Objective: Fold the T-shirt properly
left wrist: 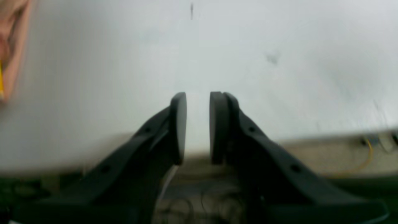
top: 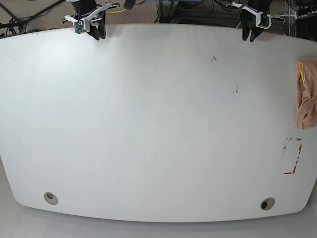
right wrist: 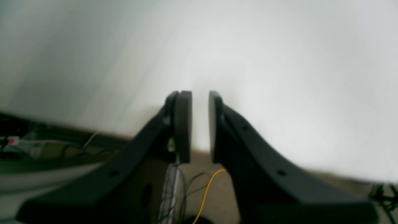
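Base view: both arms moving at the far edge of the white bench (top: 148, 124), T-shirt (top: 306, 94) bunched at the bench's edge on the left arm's side.

Left end effector (left wrist: 197, 127) over the bench edge, pads a narrow gap apart, nothing between them; peach cloth just visible at the left wrist view's border. Right end effector (right wrist: 200, 126) likewise slightly parted and empty, well apart from the shirt at the opposite far corner. Red-marked rectangle (top: 292, 156) on the bench near the shirt; two round holes (top: 50, 198) near the front edge.
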Controlling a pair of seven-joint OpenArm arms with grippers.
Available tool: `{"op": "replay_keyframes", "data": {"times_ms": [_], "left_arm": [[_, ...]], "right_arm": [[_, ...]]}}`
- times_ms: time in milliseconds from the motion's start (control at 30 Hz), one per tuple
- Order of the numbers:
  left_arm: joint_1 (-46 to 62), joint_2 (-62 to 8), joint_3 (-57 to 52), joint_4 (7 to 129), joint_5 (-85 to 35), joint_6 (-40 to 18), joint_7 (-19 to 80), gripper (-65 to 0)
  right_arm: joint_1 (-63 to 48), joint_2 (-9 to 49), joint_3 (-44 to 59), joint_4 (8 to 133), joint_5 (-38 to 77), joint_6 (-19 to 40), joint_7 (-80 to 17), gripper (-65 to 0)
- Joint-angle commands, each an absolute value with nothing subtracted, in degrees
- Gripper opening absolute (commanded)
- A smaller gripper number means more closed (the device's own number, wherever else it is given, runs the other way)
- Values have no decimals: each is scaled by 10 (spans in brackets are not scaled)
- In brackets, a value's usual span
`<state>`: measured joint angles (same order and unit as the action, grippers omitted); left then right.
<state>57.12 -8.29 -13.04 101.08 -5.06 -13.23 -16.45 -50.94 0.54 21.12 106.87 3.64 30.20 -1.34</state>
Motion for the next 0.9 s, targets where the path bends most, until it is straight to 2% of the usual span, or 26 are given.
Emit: {"op": "replay_keyframes", "data": {"times_ms": [0,200,367,633,867], "left_arm": [[611,-86,-130,1014,-68,-133,-180,-546],[650,-89,-127,957,-85,-134,-180,-546],[647,-87,-112,847,-86,-134,-182,-546],[522,-95,-51,628,-81,-134,-193,-546],[400,-104,-3,445,-82,-131,-191,-546]], "right_arm": [[-572,23,212,1069,66,301,25,-563],[-638,42,154,1006,69,295,80,-563],[-643,59,104,905,65,255,85,-563],[-527,83,14,673,64,182,126,-563],[-413,81,3,498,68,172,133,-563]]}}
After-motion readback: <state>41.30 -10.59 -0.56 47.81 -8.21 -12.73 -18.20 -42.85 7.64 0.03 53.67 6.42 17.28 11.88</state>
